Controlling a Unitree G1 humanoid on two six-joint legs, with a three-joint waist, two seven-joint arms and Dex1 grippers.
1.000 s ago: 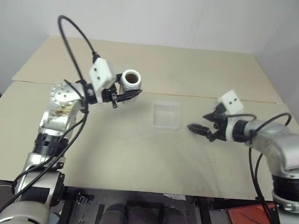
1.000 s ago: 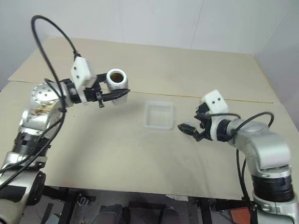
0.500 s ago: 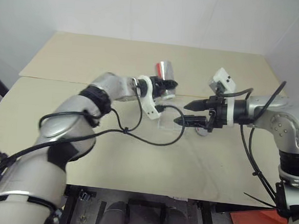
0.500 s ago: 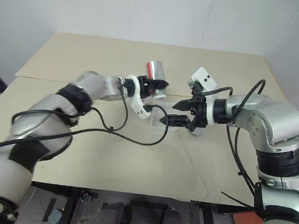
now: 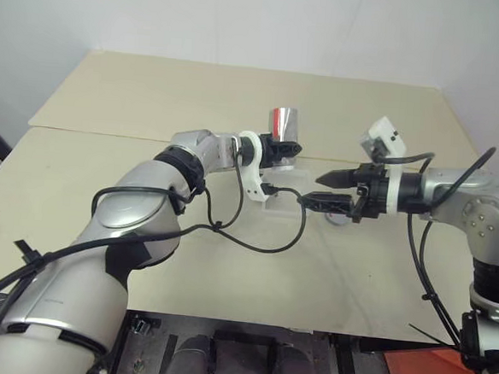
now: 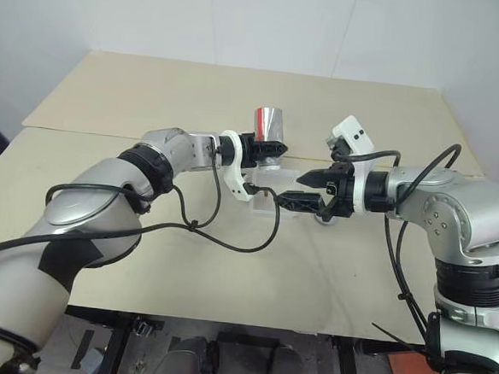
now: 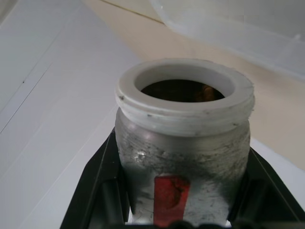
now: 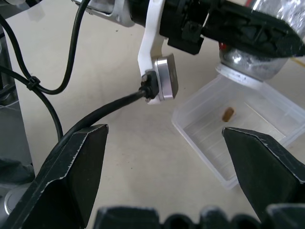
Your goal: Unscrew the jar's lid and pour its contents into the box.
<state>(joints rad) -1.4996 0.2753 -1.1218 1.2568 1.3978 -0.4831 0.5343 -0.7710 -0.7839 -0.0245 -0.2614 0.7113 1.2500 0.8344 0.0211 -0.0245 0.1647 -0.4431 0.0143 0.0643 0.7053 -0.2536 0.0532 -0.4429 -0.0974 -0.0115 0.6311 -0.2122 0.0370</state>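
Bench: pale beige bench (image 5: 152, 103), white wall.
Left hand (image 5: 279, 152): clamps inverted silvery, red-labelled jar (image 5: 283, 123) above shallow clear plastic box (image 8: 238, 138).
Right hand (image 5: 322, 189): wide open, empty.
Pour: brown bean (image 8: 228, 114) in box; keep the mouth centred.

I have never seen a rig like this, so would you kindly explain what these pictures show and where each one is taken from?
This is a humanoid robot with two arms at a beige table. Two pictures come from cameras in its head, looking down; the other two come from cameras on its wrists. The left tool is shut on a small silvery jar with a red label, tipped mouth-down over a shallow clear plastic box. A tiny brown piece lies in the box. The right tool is open and empty beside it. The jar's lid is off.
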